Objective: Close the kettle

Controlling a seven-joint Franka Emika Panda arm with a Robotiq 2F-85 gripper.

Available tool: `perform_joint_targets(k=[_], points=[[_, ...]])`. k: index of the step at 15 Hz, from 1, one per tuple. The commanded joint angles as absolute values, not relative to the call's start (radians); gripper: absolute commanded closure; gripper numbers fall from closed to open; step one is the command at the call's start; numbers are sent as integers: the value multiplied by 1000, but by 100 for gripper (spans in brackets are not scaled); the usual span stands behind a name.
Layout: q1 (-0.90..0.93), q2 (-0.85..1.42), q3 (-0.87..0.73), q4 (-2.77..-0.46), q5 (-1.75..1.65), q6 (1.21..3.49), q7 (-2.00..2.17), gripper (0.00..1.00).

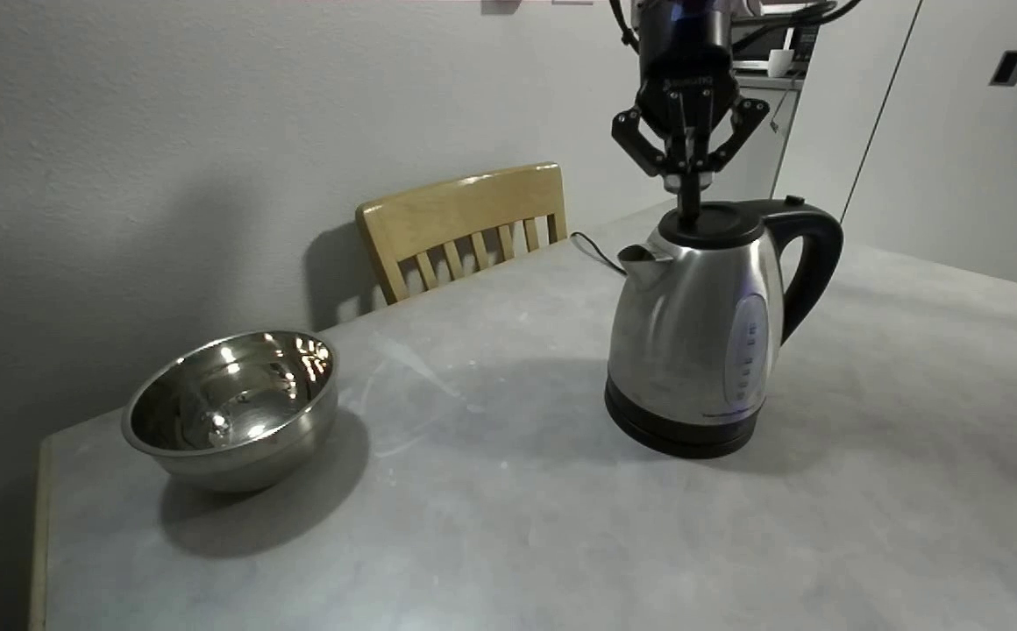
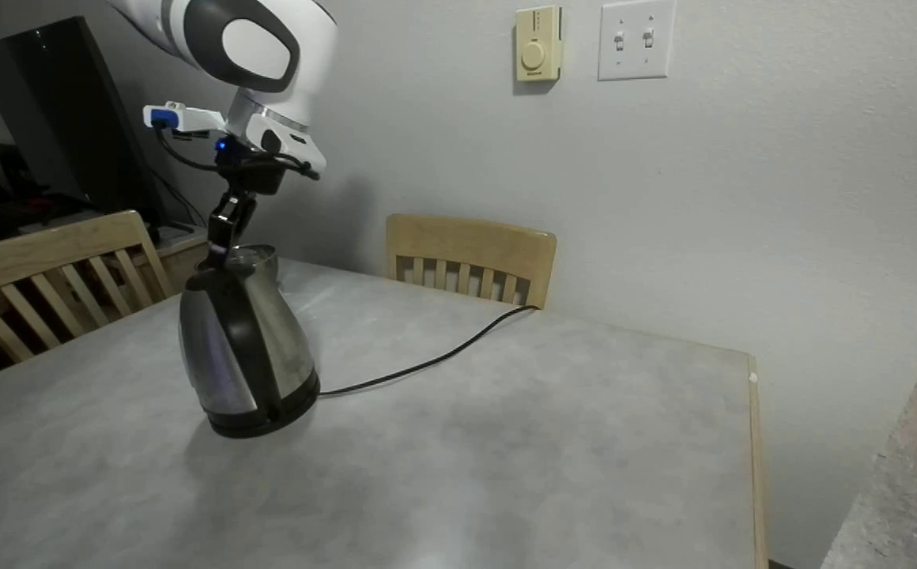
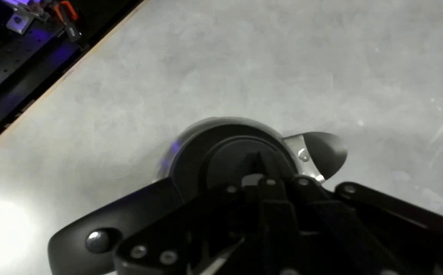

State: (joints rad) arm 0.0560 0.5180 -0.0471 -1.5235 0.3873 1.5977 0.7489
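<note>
Wrist view: gripper (image 3: 268,165) pinched together over kettle (image 3: 221,158), well inside table edge (image 3: 55,86).

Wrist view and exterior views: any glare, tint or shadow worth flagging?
Wrist view: white glare burns out the mottled grey tabletop at lower left; purple glints mark the black-lidded steel kettle. In an exterior view, the round shiny steel bowl casts a dark shadow.

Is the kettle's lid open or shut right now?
Shut: the lid lies flat across the top of the kettle, with no raised edge showing. Whether it has latched, I cannot tell.
</note>
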Motion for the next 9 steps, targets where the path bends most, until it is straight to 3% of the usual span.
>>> perform_joint_targets(k=[1,9], points=[[110,518,-70,-1533,271,1648,906,100],[86,611,-67,-1427,209,1547,1125,100]])
